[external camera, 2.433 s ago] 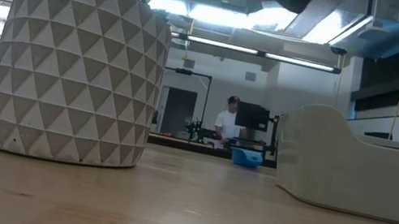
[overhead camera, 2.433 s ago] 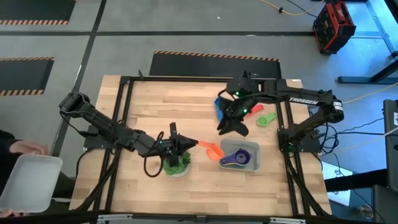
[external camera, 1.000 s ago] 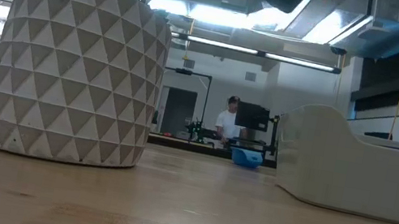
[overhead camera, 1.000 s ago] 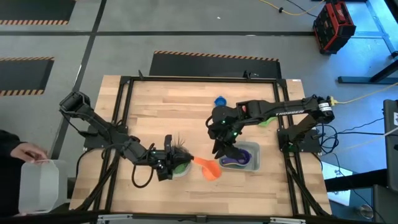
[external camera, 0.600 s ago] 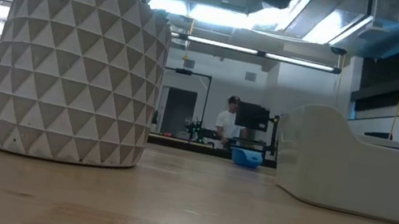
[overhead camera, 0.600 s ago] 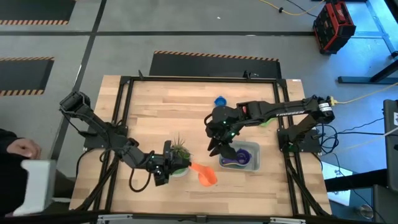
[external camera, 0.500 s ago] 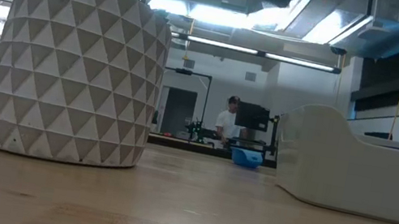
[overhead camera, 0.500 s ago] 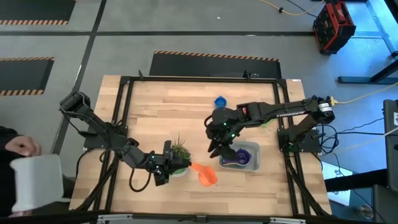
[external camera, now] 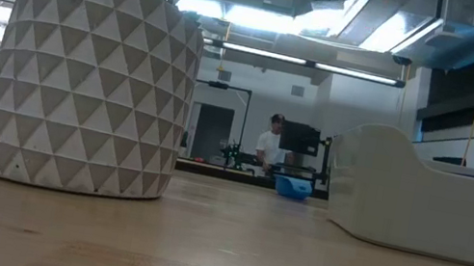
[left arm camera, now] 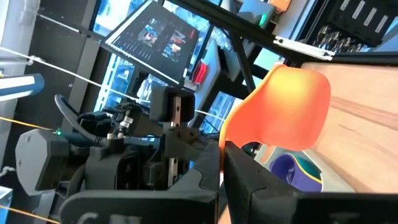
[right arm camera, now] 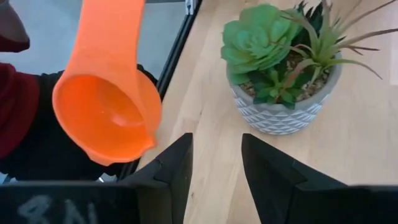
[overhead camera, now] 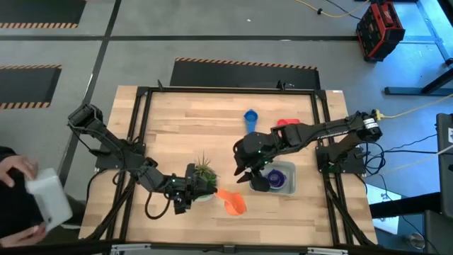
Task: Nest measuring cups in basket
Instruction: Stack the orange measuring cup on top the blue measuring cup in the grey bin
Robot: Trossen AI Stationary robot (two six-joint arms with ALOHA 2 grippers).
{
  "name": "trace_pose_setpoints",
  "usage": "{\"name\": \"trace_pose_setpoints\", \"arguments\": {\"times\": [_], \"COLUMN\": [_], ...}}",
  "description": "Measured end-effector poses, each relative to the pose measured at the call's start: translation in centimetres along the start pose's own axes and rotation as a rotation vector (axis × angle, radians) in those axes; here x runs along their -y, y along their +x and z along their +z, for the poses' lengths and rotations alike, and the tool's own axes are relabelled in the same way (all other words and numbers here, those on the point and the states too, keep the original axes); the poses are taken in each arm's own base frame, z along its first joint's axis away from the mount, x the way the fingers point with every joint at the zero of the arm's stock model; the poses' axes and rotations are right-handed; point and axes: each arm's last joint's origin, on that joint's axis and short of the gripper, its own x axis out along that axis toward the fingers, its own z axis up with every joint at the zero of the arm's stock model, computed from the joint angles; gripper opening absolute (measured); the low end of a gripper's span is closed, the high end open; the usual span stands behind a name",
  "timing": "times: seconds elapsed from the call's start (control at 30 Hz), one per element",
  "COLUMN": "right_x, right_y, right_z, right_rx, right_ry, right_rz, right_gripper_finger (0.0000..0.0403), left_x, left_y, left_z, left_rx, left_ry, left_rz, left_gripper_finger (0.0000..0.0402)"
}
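Observation:
An orange measuring cup (overhead camera: 231, 201) hangs above the table, near its front edge, with my left gripper (overhead camera: 210, 189) shut on it beside the potted plant (overhead camera: 203, 171). The basket (overhead camera: 286, 185) stands to the right of the cup and holds a purple cup (overhead camera: 275, 177); the left wrist view shows a teal one (left arm camera: 309, 169) in the basket too. My right gripper (overhead camera: 249, 178) hovers open at the basket's left edge, with nothing between its fingers (right arm camera: 174, 165). A blue cup (overhead camera: 250, 115) and a red cup (overhead camera: 287, 124) lie on the table farther back. My left gripper pinches the orange cup's handle (left arm camera: 236, 138) between its two shut fingers. The fingers lie level and come from the table's left, along the handle. The cup is lifted clear of the table, its bowl (overhead camera: 233, 204) sticking out past the fingertips toward the basket.
The plant's patterned pot (external camera: 90, 78) stands right under my left wrist. A person at the table's left edge holds a white bin (overhead camera: 49, 198). Bare wood lies in the table's middle and far left.
My right arm has swung toward the table's near edge and its wrist has turned, and this has uncovered the red cup behind it. The orange cup has shifted slightly toward the near edge. The person at the left has turned the white bin about.

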Motion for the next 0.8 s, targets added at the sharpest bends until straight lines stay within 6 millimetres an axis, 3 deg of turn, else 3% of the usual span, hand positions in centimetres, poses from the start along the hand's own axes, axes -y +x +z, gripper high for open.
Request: {"name": "trace_pose_setpoints", "arguments": {"times": [0.47, 0.8], "right_x": [-1.4, -1.3], "right_y": [0.4, 1.8], "right_z": [0.1, 0.1], "right_rx": [0.023, 0.02], "right_ry": [-0.057, -0.063], "right_rz": [0.032, 0.031], "right_gripper_finger": [0.0142, 0.0142], "left_x": [-0.1, -0.2], "left_y": [0.1, 0.2], "left_z": [-0.3, -0.5], "left_rx": [-0.051, -0.057], "left_ry": [0.003, 0.003], "left_rz": [0.024, 0.027], "left_gripper_finger": [0.0, 0.0]}}
